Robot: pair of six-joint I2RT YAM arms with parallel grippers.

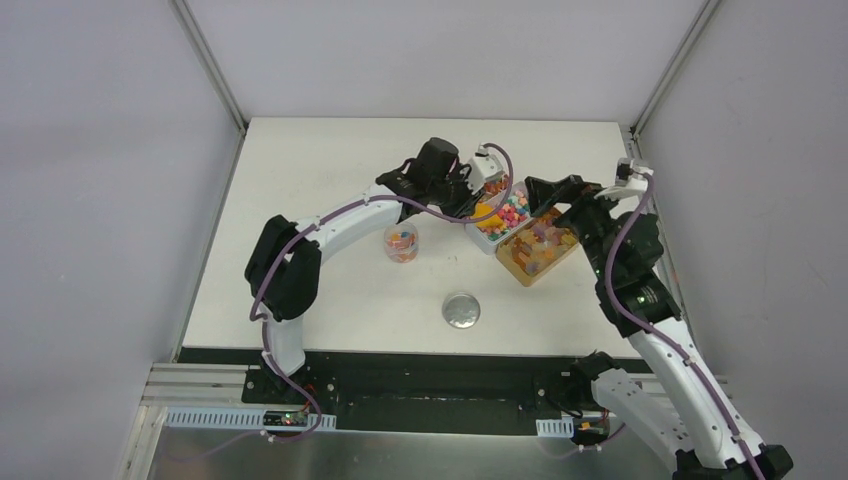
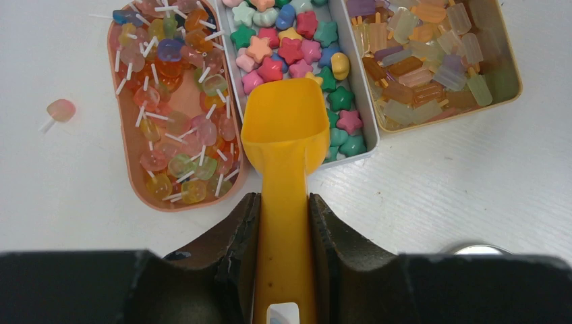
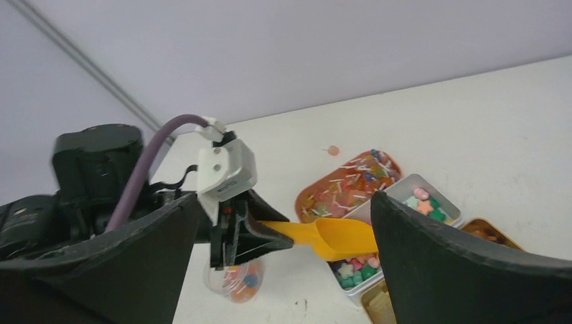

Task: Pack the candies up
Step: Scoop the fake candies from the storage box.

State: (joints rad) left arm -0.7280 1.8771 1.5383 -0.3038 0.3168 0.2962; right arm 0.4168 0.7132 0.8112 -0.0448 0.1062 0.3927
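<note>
The candies lie in three open trays: small lollipops in a pink tray [image 2: 168, 101], coloured stars in a white tray [image 2: 290, 50], and pale and amber gummy pieces in a gold tray [image 2: 432, 54]. My left gripper [image 2: 284, 199] is shut on the handle of the orange plastic scoop [image 2: 285, 135]. The scoop's empty mouth is over the near end of the white tray. A clear jar [image 1: 401, 243] holding some candies stands left of the trays. My right gripper [image 3: 287, 202] is open and empty, above the gold tray [image 1: 540, 255], facing the left gripper [image 1: 478, 190].
The round silver lid [image 1: 461, 311] lies on the table in front of the trays. One stray lollipop [image 2: 59, 110] lies on the table left of the pink tray. Grey walls enclose the white table [image 1: 320, 180] on three sides.
</note>
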